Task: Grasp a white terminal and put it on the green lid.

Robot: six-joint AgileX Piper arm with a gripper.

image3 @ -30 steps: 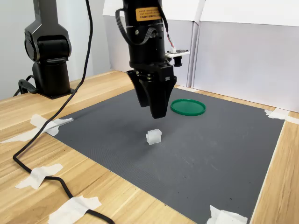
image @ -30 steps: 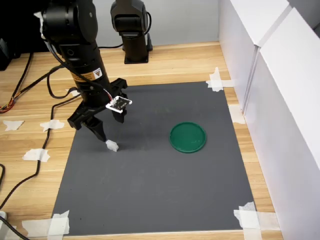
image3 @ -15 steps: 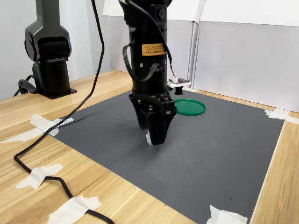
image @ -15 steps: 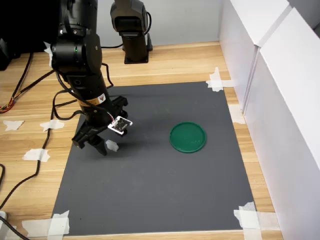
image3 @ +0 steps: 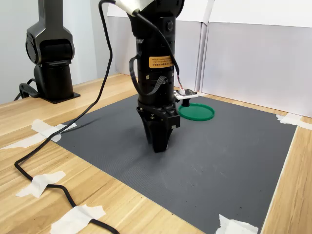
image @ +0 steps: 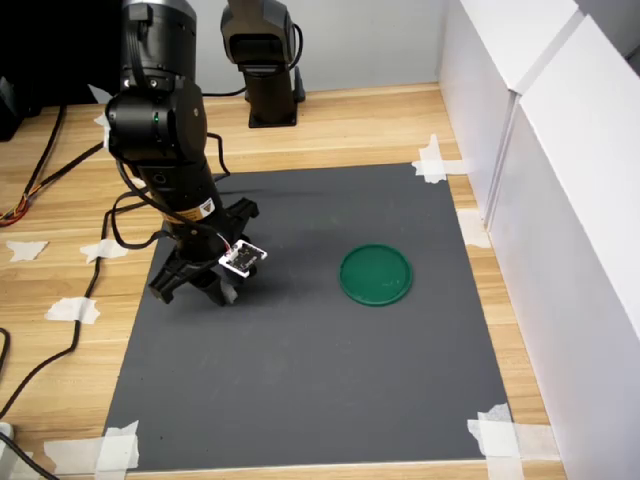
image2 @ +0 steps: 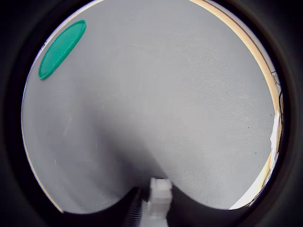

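The pincer (image: 208,297) points straight down from an upright arm, its tips at the grey mat (image: 300,380), pressed in around the white terminal (image2: 160,191) between them. The green lid (image: 375,274) lies well apart, toward the first exterior view's right.

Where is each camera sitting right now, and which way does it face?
First exterior view: high, looking down on the mat, gripper and green lid.
Second exterior view: low at the table edge, facing the gripper and white panels.
Wrist view: looks past the fingers at the white terminal.
All three share the lid.
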